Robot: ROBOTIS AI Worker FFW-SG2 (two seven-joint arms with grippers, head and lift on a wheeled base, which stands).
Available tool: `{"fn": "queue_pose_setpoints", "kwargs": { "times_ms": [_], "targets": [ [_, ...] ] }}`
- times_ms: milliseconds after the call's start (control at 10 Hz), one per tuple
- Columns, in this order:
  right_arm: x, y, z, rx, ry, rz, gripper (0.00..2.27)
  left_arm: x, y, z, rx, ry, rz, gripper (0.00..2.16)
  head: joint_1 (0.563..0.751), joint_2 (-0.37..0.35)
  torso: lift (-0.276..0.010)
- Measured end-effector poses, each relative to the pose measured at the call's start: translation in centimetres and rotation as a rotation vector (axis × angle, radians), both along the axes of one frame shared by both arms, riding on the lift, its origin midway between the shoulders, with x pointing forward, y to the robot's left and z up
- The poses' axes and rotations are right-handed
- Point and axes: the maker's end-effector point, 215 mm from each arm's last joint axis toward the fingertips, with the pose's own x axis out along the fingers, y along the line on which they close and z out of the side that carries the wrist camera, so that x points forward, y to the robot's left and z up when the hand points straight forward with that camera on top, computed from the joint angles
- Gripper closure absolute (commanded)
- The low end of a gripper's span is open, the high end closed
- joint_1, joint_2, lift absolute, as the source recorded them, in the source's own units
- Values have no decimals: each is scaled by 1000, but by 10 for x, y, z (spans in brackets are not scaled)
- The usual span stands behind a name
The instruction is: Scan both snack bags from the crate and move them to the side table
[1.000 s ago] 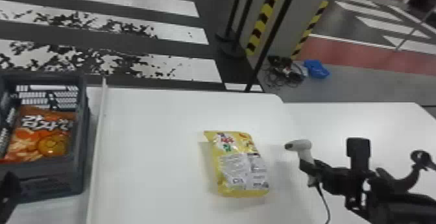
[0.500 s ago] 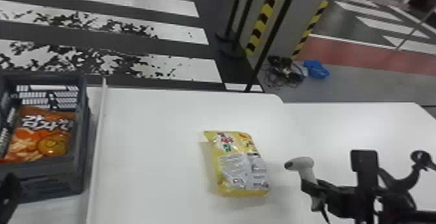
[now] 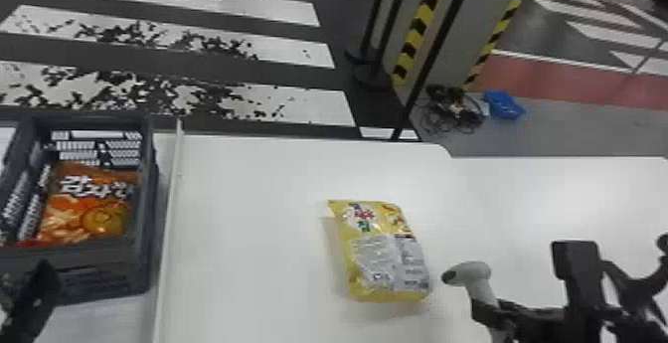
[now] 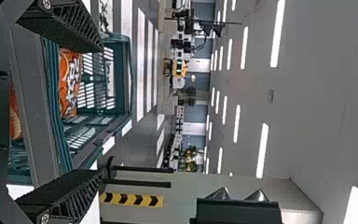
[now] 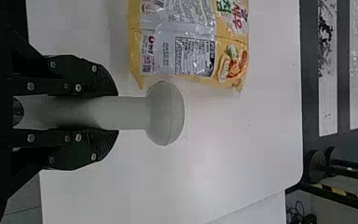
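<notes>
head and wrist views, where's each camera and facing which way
Head: on the robot's head, facing forward-down at table, crate, yellow bag; left arm, right arm show.
Left: on left wrist, facing across crate towards ceiling; left pincer shows, open.
Right: on right wrist, facing down at table; right pincer grips scanner.
Head and left share crate; head and right share yellow bag.

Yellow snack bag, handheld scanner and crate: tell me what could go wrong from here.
The yellow snack bag has creased, glossy film, so the handheld scanner may struggle to read it.
Gripped by the right end effector, the handheld scanner sits close beside that bag and might nudge it.
The orange snack bag lies low inside the crate, so the left end effector, fingers spread, could catch a wall.
</notes>
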Motion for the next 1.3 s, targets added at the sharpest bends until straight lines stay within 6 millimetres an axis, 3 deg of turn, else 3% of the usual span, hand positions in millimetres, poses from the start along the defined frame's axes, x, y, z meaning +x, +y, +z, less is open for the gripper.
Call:
{"fn": "queue_pose_setpoints", "kwargs": {
  "times_ms": [700, 1100, 1300],
  "targets": [
    [-22, 91, 32, 40, 44, 110, 2223, -1, 0, 1, -3, -8, -3, 73, 695, -139, -99],
    [-4, 137, 38, 76, 5, 183, 2223, -1, -3, 3, -6, -10, -11, 73, 695, -60, -99],
    [4, 141, 36, 72, -3, 188, 2223, -1, -4, 3, -4, -11, -15, 73, 695, -47, -99]
  ]
}}
